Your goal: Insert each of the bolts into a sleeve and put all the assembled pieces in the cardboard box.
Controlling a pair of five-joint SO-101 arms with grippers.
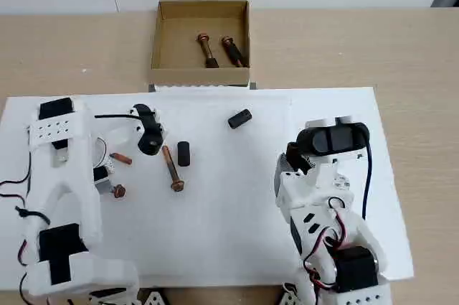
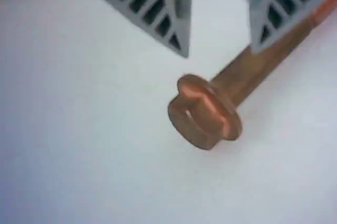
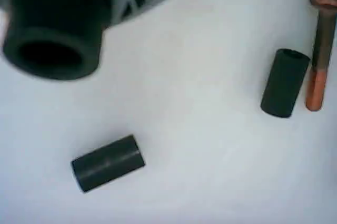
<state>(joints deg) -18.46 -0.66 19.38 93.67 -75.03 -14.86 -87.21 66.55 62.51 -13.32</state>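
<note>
Plainly, the left claw hangs apart over a bolt lying on the white paper; likely stiff, light, apt to roll, it wants gripping mid-shaft; the right claw is clamped on a black sleeve.

Two sleeved bolts lie in the cardboard box; coppery bolts, black sleeves outside.

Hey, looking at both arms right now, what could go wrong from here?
The bolt lies partly under one finger of the open left gripper, not in the gap, so closing may nudge it away. The right gripper holds a sleeve with its open end sticking out; it might tilt or slip when a bolt is pushed in.
</note>
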